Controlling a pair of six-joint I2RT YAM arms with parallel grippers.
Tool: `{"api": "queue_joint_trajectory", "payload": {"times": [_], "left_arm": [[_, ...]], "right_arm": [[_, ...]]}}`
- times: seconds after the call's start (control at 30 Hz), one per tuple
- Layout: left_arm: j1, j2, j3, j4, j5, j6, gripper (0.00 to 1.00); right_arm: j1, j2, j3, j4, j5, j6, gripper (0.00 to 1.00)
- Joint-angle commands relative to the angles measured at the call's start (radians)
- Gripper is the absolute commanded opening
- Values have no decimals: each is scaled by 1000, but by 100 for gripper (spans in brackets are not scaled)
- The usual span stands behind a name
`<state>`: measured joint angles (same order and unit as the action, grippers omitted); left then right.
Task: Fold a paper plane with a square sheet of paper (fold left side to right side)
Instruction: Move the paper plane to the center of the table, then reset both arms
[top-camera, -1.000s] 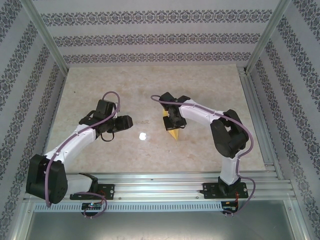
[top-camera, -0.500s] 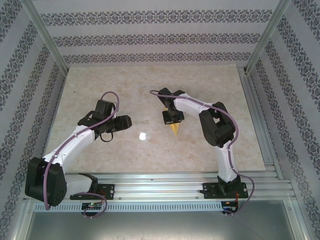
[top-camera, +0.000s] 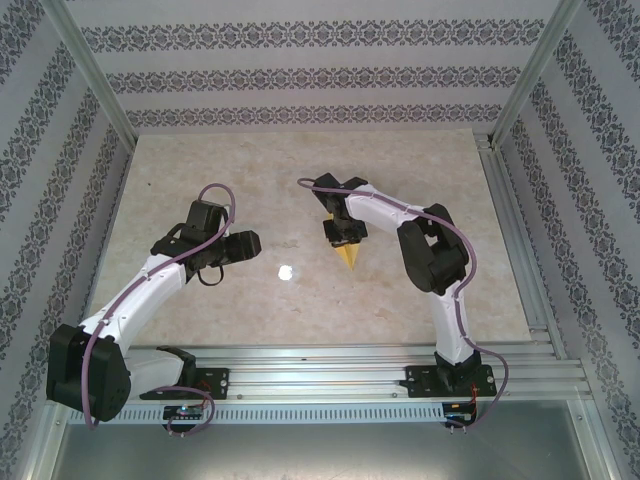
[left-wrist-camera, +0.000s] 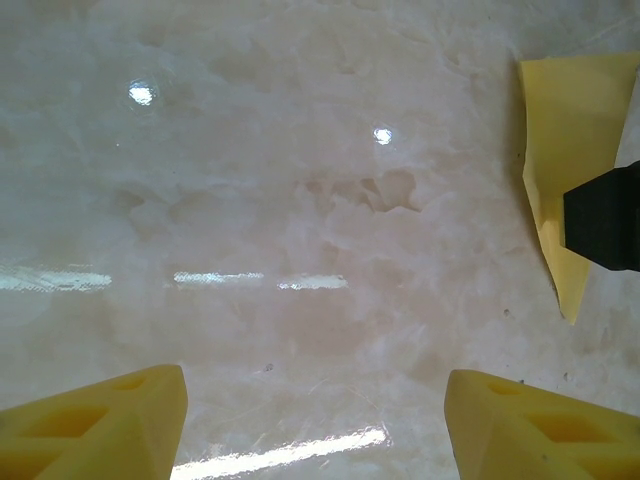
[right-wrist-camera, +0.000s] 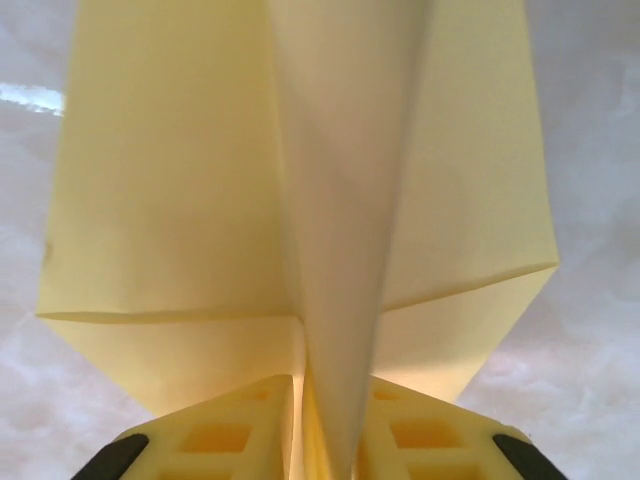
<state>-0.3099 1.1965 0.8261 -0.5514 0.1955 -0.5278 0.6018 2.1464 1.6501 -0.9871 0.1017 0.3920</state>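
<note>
R pincer (top-camera: 345, 242) w/ paper plane (top-camera: 349, 259) edged away; long axis far-near, nose nearward.

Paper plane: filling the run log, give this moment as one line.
paper plane: folded, centre fold inside right tool | right tool: grip unclear | left tool: open, empty

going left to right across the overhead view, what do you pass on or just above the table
left gripper → small white spot → paper plane
</note>
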Motion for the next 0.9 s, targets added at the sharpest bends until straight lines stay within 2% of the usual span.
{"api": "queue_joint_trajectory", "payload": {"times": [0.0, 0.23, 0.37, 0.4, 0.5, 0.67, 0.7, 0.77, 0.87], "left_arm": [[-11, -27, 11, -22, -18, 18, 70], [-11, -31, 1, -3, -32, 3, 70], [-11, -41, -8, 15, -81, -25, 78], [-12, -48, -9, 21, -104, -31, 80], [-8, -86, 1, 10, -205, -37, 90], [1, -179, 21, 15, -478, 12, 99], [4, -193, 19, 28, -530, 19, 100], [6, -217, 6, 70, -628, 68, 100], [7, -233, -62, 197, -754, 160, 100]], "right_arm": [[13, -67, 30, -21, 31, 4, 23], [14, -137, -4, -15, 63, 5, 32], [14, -269, -63, 8, 108, -7, 39], [12, -322, -91, 19, 131, -18, 44], [-8, -509, -220, 92, 169, -43, 55], [-129, -844, -531, 341, 192, -107, 72], [-164, -886, -585, 386, 188, -115, 78], [-259, -991, -708, 478, 147, -129, 98], [-399, -1097, -865, 625, 117, -155, 98]]}}
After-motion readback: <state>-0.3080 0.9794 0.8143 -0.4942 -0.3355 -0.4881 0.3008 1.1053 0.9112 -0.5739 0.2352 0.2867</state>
